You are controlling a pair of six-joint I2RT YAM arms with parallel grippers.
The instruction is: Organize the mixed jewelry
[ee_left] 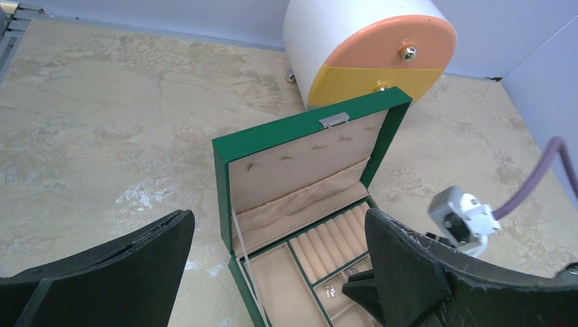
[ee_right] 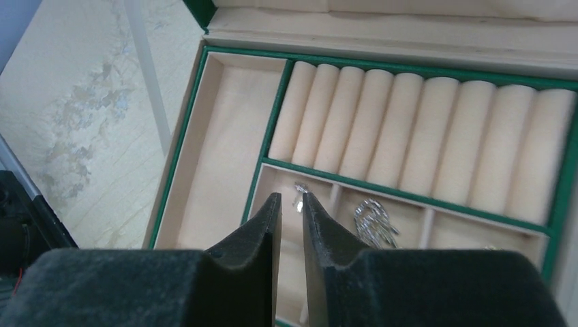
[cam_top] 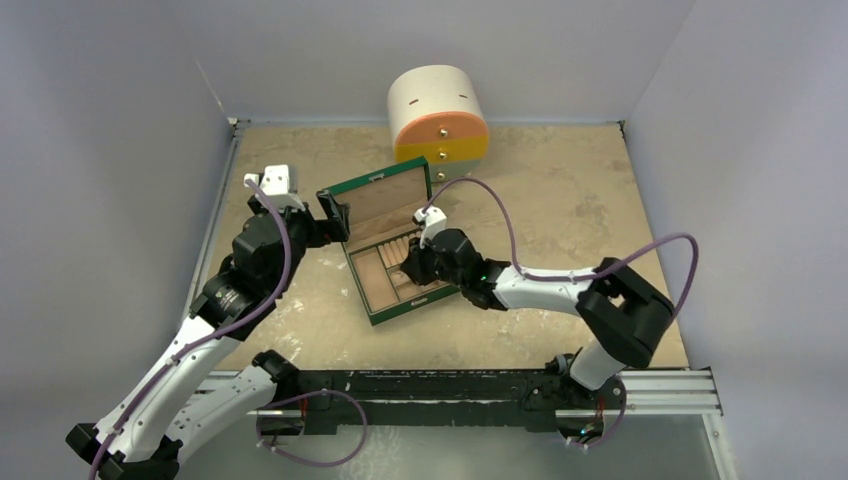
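Silvery chain [ee_right: 375, 221]: small, tangled, shiny loops.

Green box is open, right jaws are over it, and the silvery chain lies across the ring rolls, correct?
No. The silvery chain lies in a small compartment beside the ring rolls, not across them; the right wrist view shows it. The green box is open, with the right gripper over it.

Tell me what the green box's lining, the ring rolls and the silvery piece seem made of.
Lining: probably tan velvet-like fabric, matte with a soft nap.
Ring rolls: likely padding under the same fabric, rounded and plump.
Silvery piece: apparently metal, bright glints on linked bits; too small to say more.
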